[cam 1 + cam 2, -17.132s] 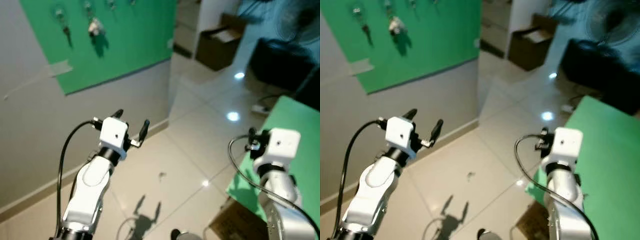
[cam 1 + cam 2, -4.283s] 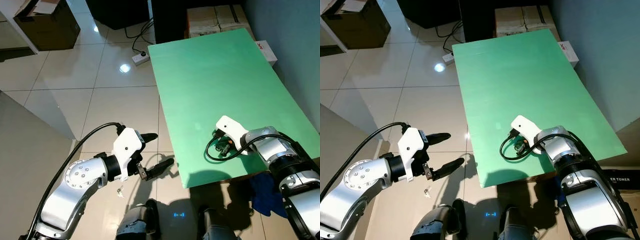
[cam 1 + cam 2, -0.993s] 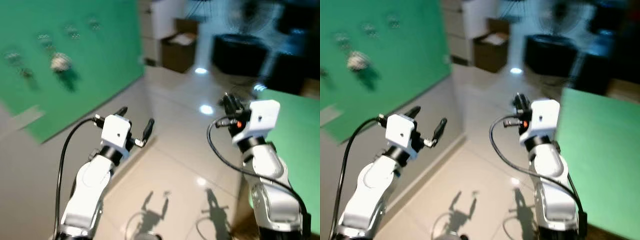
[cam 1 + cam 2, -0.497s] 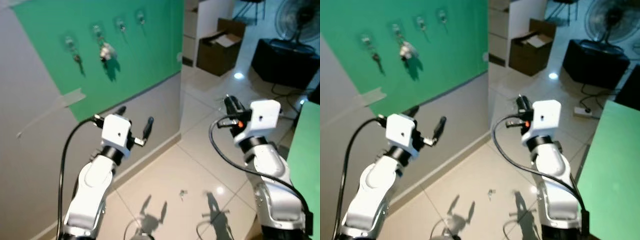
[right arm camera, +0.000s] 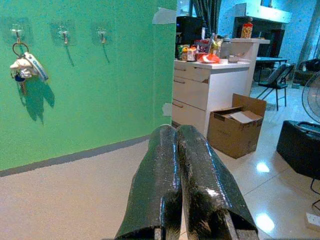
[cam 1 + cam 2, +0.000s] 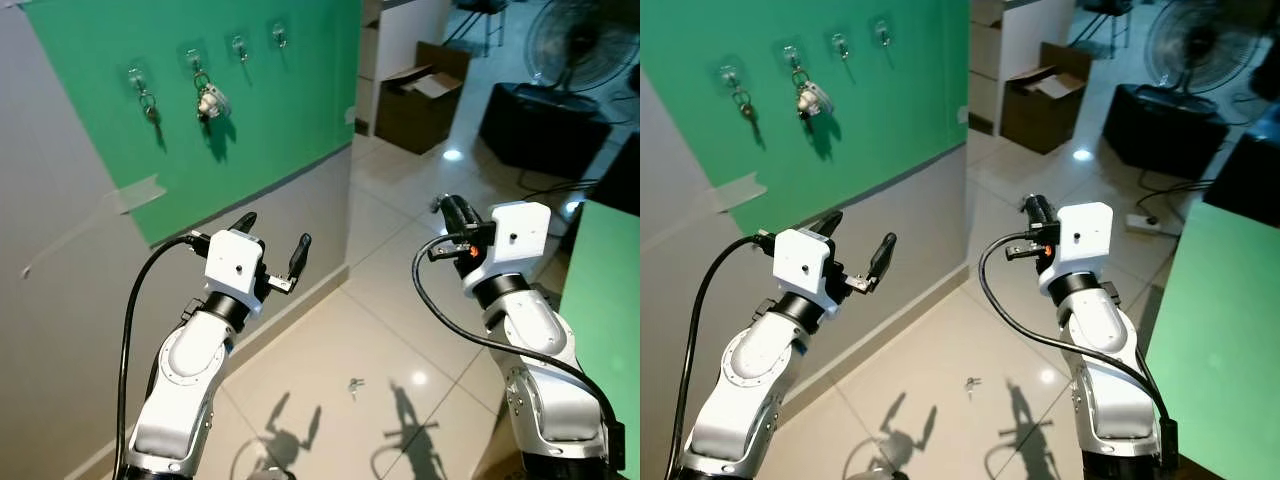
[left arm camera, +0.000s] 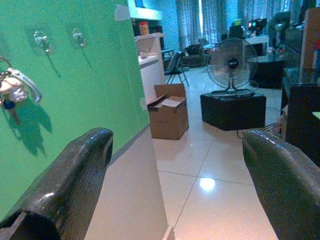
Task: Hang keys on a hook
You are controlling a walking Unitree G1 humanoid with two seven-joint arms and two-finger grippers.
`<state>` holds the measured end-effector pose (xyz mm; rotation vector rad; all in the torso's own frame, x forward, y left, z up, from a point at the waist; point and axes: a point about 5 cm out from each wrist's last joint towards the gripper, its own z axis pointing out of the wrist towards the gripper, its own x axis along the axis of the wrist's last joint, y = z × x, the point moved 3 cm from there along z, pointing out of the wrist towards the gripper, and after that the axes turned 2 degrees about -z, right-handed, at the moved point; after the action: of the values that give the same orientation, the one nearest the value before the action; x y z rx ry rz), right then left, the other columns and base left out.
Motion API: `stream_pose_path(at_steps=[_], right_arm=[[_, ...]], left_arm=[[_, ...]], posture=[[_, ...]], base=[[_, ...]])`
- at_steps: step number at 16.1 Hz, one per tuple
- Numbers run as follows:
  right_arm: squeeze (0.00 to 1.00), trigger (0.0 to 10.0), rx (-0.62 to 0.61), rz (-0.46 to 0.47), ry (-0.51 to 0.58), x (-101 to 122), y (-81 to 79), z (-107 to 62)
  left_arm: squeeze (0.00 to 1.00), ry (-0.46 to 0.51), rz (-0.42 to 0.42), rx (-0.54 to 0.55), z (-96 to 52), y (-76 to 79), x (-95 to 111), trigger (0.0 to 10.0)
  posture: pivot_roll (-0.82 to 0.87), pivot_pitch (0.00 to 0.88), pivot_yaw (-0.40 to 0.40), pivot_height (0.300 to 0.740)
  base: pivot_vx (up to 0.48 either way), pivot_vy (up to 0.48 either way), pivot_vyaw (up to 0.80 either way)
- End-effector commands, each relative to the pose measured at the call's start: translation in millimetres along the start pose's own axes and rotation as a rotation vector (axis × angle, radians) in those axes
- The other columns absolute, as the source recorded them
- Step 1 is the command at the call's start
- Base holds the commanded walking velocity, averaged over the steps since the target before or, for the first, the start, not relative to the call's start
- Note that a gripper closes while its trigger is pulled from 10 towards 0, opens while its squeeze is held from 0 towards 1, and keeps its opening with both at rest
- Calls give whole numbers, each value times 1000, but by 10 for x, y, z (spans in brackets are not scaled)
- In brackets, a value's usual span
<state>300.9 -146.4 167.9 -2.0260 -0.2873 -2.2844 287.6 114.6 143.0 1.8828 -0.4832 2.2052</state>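
Note:
A green board point(image 6: 290, 100) on the grey wall carries several clear hooks. One hook holds a small key point(image 6: 148, 105), its neighbour a key bunch with a pale charm point(image 6: 208, 98); two hooks point(image 6: 238, 44) to their right are bare. A small set of keys point(image 6: 353, 385) lies on the tiled floor between my arms. My left gripper point(image 6: 273, 232) is raised and open with nothing in it, pointing along the wall. My right gripper point(image 6: 447, 208) is raised and shut, its fingers point(image 5: 195, 165) pressed flat together; they hold a small key at their tips.
An open cardboard box point(image 6: 425, 95) stands beside a white cabinet point(image 5: 200, 82). Farther back are a black block point(image 6: 545, 115) and a floor fan point(image 6: 570, 40). The green table point(image 6: 605, 270) is at my right. Tiled floor lies open ahead.
The camera has swung and steadied on the wall, so the board and hooks are now sharp and the green table shows less. Both arms keep the same raised pose.

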Motion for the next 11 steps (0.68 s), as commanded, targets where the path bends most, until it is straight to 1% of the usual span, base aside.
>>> stream_pose_path(at_steps=[1,7,11], right_arm=[[0,10000,5,-3,-9,-4,-4,14],[0,10000,24,-23,-10,-4,-15,41],[0,10000,32,-27,-12,-7,-23,63]], left_arm=[[0,27,11,-6,7,-9,62,10000],[0,32,6,-14,8,4,70,10000],[0,34,8,-15,9,-8,72,10000]], posture=[[-8,0,50,740],[-6,0,48,740],[1,0,45,740]], base=[[315,0,0],[320,0,0],[321,0,756]])
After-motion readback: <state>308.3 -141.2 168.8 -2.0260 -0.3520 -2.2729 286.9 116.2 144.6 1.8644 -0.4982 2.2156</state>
